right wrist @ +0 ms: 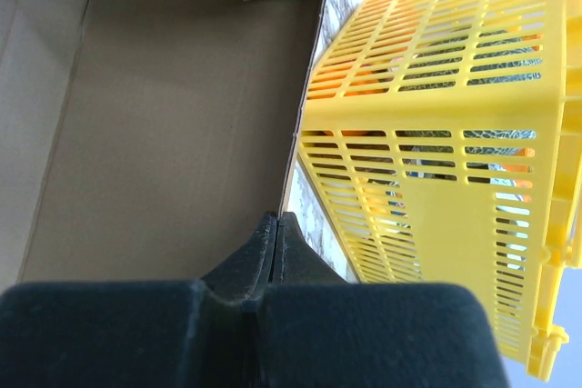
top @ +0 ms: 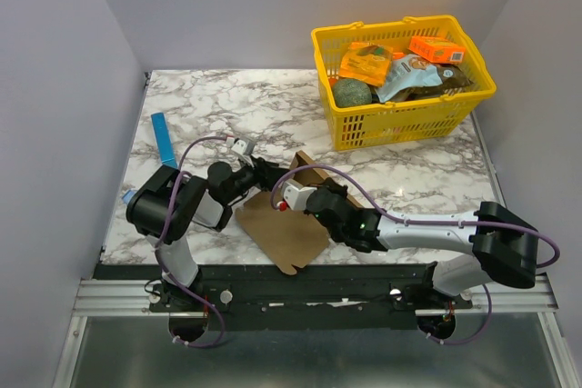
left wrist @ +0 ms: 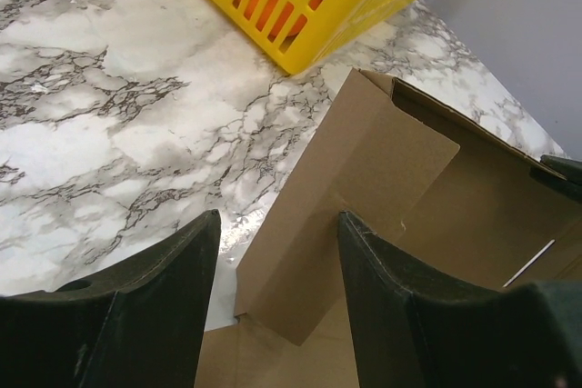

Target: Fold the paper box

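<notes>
left hand (left wrist: 279,220) over paper box (left wrist: 364,161), basket (left wrist: 364,6) beyond

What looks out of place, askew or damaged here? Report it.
Nothing is spilled or damaged. The paper box lies askew and half-formed: one panel stands up and the rest is flat, with its near corner at the near edge of the table. A thin blue strip lies alone, slanted, near the left edge.
</notes>
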Available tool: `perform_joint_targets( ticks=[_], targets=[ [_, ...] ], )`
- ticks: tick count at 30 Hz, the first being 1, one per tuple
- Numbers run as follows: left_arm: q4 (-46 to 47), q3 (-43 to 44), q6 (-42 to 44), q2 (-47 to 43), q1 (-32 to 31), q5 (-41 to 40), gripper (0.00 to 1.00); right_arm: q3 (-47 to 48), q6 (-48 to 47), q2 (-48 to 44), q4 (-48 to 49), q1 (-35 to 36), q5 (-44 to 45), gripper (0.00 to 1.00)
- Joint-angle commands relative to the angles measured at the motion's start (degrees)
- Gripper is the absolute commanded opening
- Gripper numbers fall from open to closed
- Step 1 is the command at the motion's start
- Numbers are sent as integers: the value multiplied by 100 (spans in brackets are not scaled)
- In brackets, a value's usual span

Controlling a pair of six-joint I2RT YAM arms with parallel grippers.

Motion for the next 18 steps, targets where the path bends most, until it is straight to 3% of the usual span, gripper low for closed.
perform_joint_targets(
  ticks=[1,18],
  targets=[
    [1039,182,62,114,-149,360,61,12,133,113,-256,142,-602,1],
    [960,322,80,184,-245,510,70,4,142,113,-256,142,-593,1]
  ],
)
